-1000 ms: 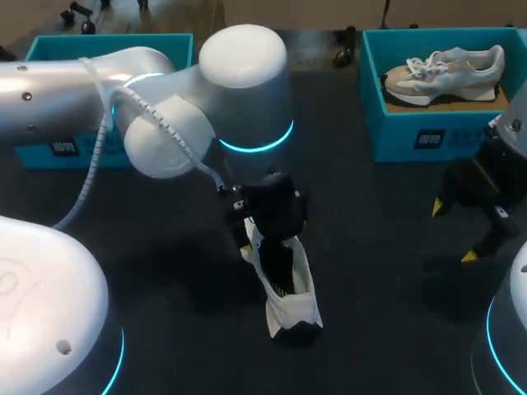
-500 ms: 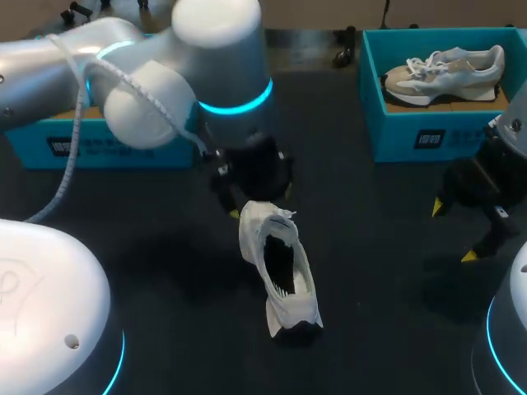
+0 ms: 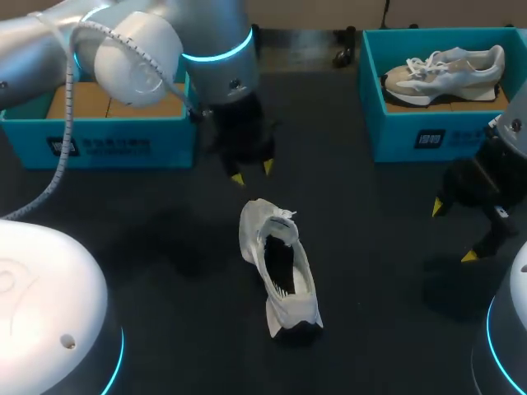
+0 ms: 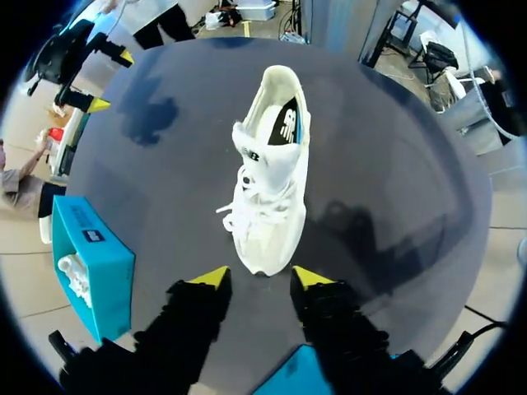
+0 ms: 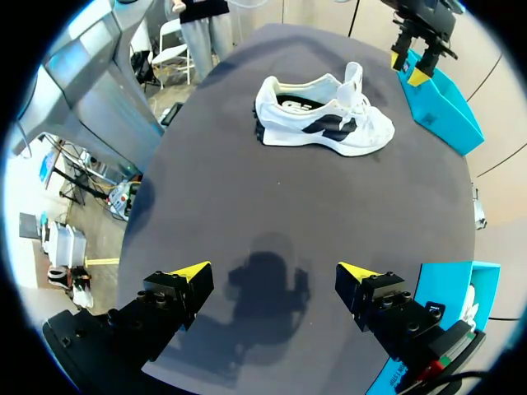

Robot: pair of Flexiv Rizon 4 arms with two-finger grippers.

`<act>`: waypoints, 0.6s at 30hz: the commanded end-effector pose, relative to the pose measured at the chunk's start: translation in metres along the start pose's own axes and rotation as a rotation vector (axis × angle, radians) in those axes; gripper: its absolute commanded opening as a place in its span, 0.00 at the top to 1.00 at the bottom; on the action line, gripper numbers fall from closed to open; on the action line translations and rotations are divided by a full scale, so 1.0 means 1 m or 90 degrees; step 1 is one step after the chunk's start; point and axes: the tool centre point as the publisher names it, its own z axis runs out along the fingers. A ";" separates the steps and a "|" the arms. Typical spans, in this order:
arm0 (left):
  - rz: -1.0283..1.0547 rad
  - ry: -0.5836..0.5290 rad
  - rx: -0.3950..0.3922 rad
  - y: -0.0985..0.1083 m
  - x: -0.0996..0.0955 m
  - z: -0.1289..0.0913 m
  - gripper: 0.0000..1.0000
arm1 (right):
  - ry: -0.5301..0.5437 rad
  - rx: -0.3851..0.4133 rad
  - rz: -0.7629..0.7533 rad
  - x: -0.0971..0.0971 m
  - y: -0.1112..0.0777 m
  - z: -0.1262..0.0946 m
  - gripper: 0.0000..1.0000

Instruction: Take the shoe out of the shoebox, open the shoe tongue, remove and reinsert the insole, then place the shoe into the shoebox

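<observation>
The white shoe stands upright on its sole in the middle of the dark bench, with its toe toward the left tool and its heel toward the robot. In the left wrist view the shoe lies just ahead of that tool, its toe close in front of the two yellow tips; the head view shows a gap between them, with no contact. The left tool's fingers stand a little apart and hold nothing. The right tool hangs well off to the shoe's right, spread wide and holding nothing; from its wrist the shoe lies side-on, far ahead of it.

There are two shoes: this one, and a beige and white shoe lying in the right shoebox. There are two teal shoeboxes; the left shoebox shows a brown cardboard floor. There are two tools.

A second ago the left tool was down on the toe end of the shoe, covering it. It has since drawn back toward the left shoebox. The shoe has kept its place, and the right tool has not moved.
</observation>
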 end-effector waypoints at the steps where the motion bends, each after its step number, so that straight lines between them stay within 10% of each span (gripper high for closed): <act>1: 0.008 0.001 -0.024 -0.017 -0.003 0.008 0.63 | -0.001 0.002 0.000 0.001 0.000 0.001 0.00; 18: 0.041 0.000 0.049 -0.061 0.005 0.042 0.68 | -0.001 0.002 0.000 0.001 0.000 0.001 0.00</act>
